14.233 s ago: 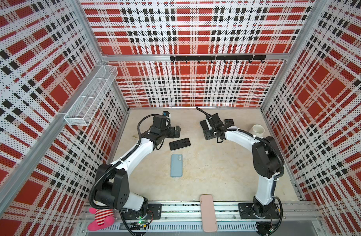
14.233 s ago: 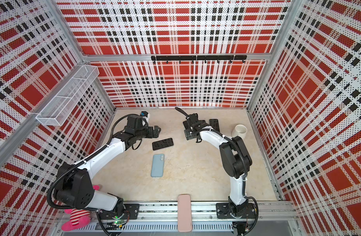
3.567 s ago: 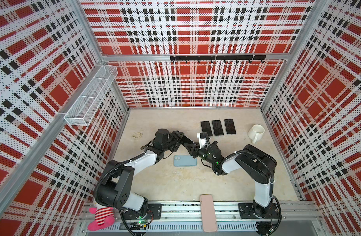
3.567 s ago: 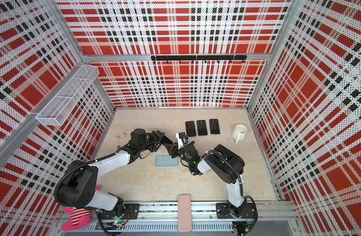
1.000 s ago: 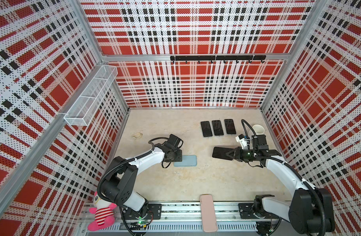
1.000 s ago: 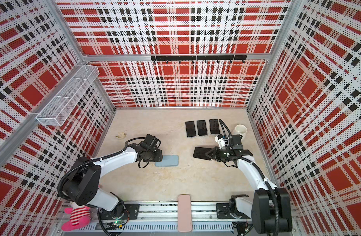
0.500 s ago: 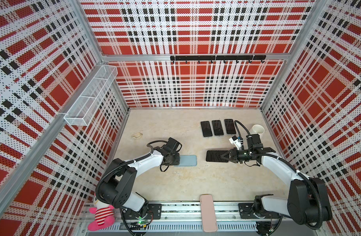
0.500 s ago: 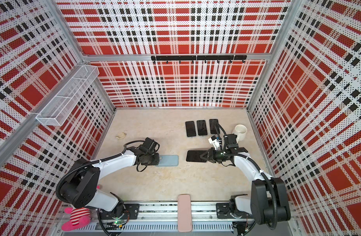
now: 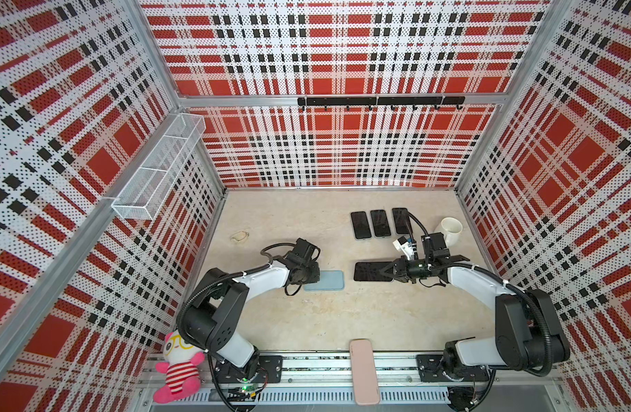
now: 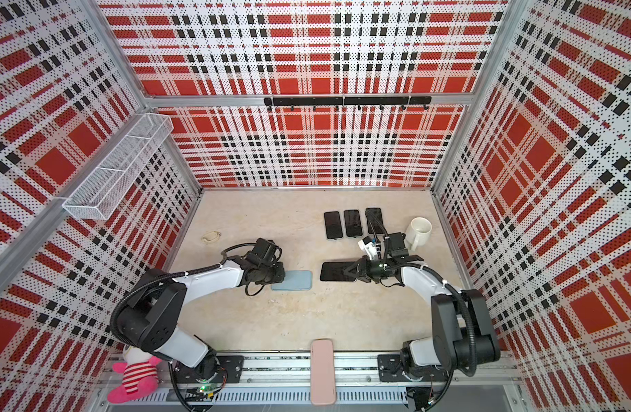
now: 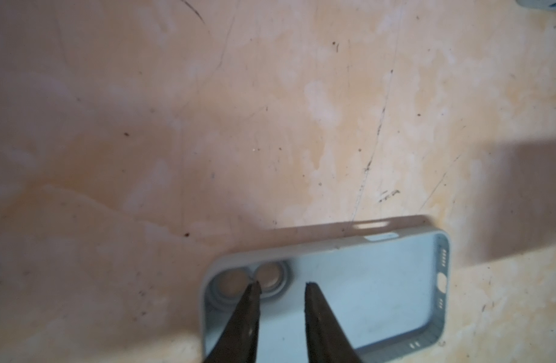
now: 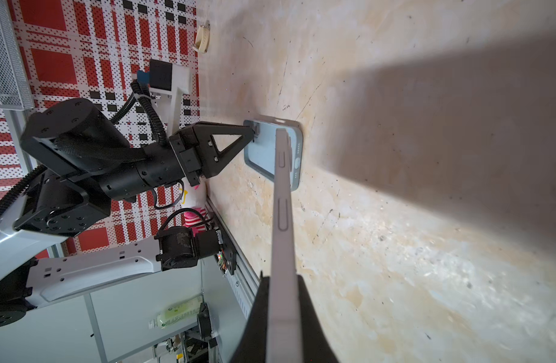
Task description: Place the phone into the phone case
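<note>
Top views: light-blue rectangular silicone phone case [image 9: 324, 280] [image 10: 293, 280] lies flat on the beige stone-look table [image 9: 342, 321], just toward 9 o'clock from centre, long axis running 9 to 3. Left gripper [image 9: 309, 274] sits on its 9 o'clock end. Black-screened slim phone [image 9: 373, 271] [image 10: 337, 271] is at 3 o'clock of the case, screen up, near it but not touching. Right gripper [image 9: 390, 271] clamps the phone's 3 o'clock end. Three dark spare phones [image 9: 380, 223] lie in a row toward 12 o'clock of it, and a white ceramic mug [image 9: 449, 230] stands at 2 o'clock.

Left wrist: case [image 11: 364, 283] is open side up and empty. Left gripper [image 11: 281, 284] has a narrow gap, with the tips over the case floor by the camera cutouts and nothing between them.

Right wrist: phone [image 12: 281, 204] is seen edge-on, pinched between the right gripper [image 12: 283, 278] fingers, far end pointing at the case [image 12: 261, 151]. One left gripper [image 12: 254, 133] fingertip touches the case's far end.
</note>
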You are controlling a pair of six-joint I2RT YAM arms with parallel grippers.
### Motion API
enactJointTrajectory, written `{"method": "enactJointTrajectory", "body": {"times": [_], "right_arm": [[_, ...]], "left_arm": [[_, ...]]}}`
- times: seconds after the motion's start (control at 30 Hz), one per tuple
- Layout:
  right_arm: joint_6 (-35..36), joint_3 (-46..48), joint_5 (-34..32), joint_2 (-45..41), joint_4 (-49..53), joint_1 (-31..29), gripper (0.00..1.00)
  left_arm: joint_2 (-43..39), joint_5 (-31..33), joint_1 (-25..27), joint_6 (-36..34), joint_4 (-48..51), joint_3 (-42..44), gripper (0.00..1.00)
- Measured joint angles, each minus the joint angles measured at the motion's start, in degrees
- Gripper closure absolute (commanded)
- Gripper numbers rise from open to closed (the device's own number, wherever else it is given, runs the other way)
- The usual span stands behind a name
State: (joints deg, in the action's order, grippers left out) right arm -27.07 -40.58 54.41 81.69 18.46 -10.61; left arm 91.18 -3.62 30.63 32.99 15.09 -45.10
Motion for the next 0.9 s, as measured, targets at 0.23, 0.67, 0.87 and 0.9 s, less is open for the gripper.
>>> {"method": "enactJointTrajectory", "body": {"times": [0.23,0.67,0.87,0.9], "right_arm": [[-2.67,-0.94,0.22,5.38,-4.72,-4.7,1.0],[-8.68,-5.4,0.37,14.88,-12.83,-10.6,1.0],[-7.96,-6.45,-0.26,15.67,-12.41,-10.6,1.0],[-7.76,-6.45,-0.42,15.89,-12.22,-10.6,1.0]], "left_arm": [[-4.39,2.45,-0.24,-0.57,1.9,-0.96,0.64],[-8.98,1.73,-3.17,0.87,0.35,9.27,0.66],[-7.37,0.83,-2.91,1.77,-3.23,9.27,0.73],[-7.17,0.76,-2.89,1.97,-3.61,9.27,0.74]]}}
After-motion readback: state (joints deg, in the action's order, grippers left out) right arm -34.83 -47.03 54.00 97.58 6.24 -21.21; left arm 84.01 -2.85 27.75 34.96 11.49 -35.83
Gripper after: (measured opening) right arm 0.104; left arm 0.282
